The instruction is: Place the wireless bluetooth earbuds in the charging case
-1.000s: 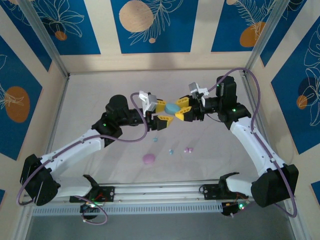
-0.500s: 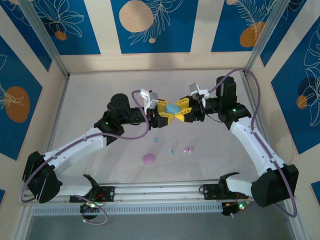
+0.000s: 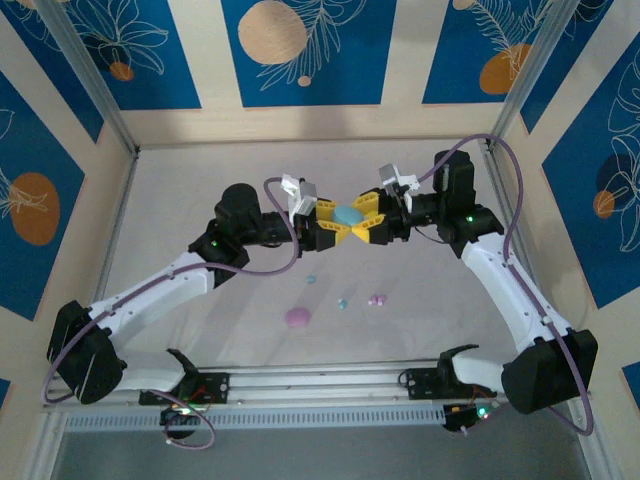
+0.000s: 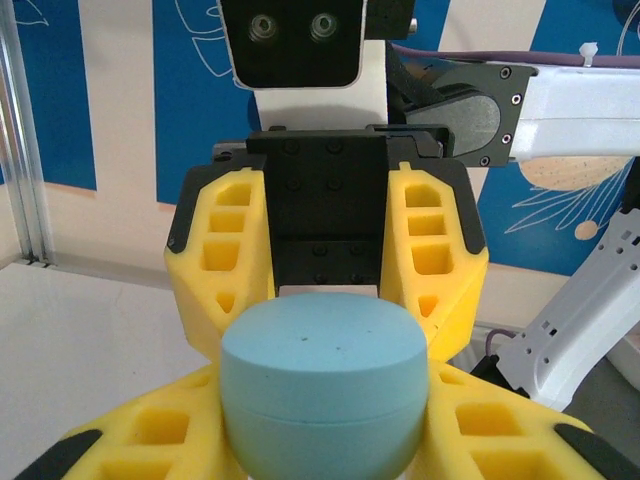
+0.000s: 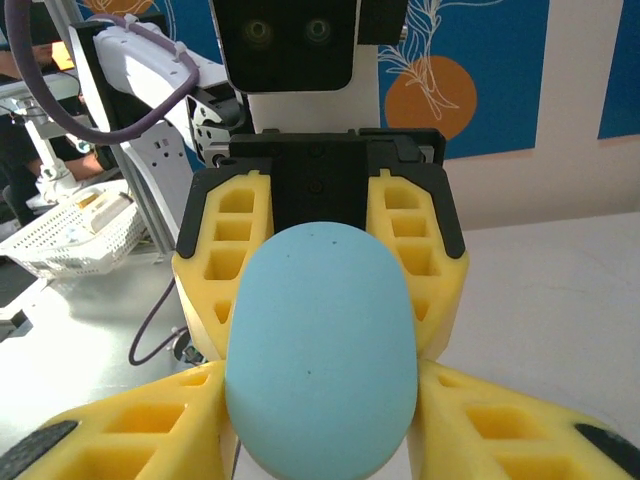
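Blue-and-cream patterned walls (image 3: 90, 60) enclose a pale worktop (image 3: 200, 190). Above its centre, left claw (image 3: 333, 224) and right claw (image 3: 362, 218) meet nose to nose around the teal charging case (image 3: 347, 215), its lid shut. Left-claw fingers (image 4: 150, 440) clamp the case's sides. Right-claw fingers (image 4: 225, 250) flank it, but whether they press it cannot be told. Tiny earbuds (image 3: 342, 302) lie loose on the worktop near a pink case (image 3: 297, 317), well apart from the teal one. Judged progress: early, with no earbud seated and the lid unopened.
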{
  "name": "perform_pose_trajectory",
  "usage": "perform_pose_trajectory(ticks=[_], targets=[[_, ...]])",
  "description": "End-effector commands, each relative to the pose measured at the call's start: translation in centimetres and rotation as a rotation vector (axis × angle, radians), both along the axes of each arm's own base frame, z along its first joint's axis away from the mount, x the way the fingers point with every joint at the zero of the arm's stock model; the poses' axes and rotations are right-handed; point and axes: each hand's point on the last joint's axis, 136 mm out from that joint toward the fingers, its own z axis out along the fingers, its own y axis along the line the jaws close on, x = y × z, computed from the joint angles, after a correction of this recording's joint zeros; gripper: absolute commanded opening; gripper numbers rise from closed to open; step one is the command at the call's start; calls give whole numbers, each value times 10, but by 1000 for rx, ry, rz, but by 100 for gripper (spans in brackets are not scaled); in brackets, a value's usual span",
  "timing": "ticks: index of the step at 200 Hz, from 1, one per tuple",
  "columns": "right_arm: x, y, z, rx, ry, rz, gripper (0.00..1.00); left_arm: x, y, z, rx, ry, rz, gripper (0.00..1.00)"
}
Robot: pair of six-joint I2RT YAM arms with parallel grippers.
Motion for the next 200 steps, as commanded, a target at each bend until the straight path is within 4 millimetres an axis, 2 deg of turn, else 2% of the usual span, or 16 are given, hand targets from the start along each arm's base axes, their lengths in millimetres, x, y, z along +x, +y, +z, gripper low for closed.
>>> perform_pose_trajectory(ticks=[1, 28, 103, 160, 189, 200], targets=[[12, -4, 7, -14, 77, -61, 49, -6, 2, 15, -29, -74, -20, 23], [15, -7, 6, -16, 128, -77, 54, -7, 3, 14, -36, -86, -23, 22], [37, -9, 6, -36, 235, -201, 59, -7, 4, 14, -48, -97, -18, 22], [54, -12, 12, -40, 299, -297, 61, -5, 5, 12, -59, -93, 3, 22], [55, -12, 15, -40, 308, -317, 62, -3, 7, 12, -68, -97, 21, 22], [64, -16, 12, -52, 325, -375, 62, -4, 7, 12, -73, -100, 20, 22]])
